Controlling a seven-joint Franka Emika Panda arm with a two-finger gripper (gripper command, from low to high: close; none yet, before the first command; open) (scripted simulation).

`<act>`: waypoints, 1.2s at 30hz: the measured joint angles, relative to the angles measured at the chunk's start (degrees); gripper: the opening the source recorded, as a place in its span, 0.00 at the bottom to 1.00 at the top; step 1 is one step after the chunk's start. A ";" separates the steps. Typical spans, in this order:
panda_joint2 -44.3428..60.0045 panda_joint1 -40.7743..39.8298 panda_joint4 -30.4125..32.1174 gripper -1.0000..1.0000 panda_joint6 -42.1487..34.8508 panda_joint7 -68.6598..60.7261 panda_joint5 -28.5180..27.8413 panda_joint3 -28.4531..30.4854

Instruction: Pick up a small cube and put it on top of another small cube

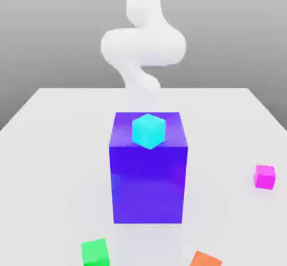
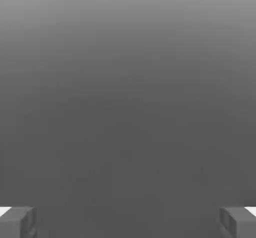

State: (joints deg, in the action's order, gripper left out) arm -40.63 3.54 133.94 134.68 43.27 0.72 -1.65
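While the arm (image 1: 143, 46) coils behind the blue block (image 1: 148, 169), pincer (image 2: 128, 222) fingers gape.

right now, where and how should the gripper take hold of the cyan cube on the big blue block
Come straight down from above and close on two opposite side faces of the cyan cube. It sits free on the flat top of the big blue block, turned so a corner faces the exterior camera, so the wrist likely needs rotating to meet flat faces. The gripper fingers stand wide apart, with nothing between them.

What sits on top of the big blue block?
A small cyan cube rests on the large blue block's top face, near its front edge. Whatever lies behind the block is hidden.
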 joint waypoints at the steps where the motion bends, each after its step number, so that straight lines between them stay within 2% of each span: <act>1: 2.24 1.50 0.92 0.50 1.22 -1.11 0.32 -0.78; 13: 27.06 16.84 11.22 0.50 14.98 -11.57 1.33 -12.17; 17: 35.49 21.31 14.64 0.50 19.57 -13.21 -0.86 -16.61; 21: 44.23 27.79 18.00 0.50 24.02 -12.72 -6.04 -19.04; 24: 50.80 31.25 18.80 0.50 27.85 -9.91 -11.81 -17.16; 28: 59.08 37.34 17.14 0.50 34.01 -4.68 -18.92 -9.81; 29: 60.63 38.69 16.78 0.00 35.25 -3.87 -19.94 -8.24; 36: 60.79 38.82 16.74 0.00 35.36 -3.66 -20.21 -8.09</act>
State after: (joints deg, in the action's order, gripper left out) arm 20.17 42.36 150.68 170.04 39.62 -19.49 -9.74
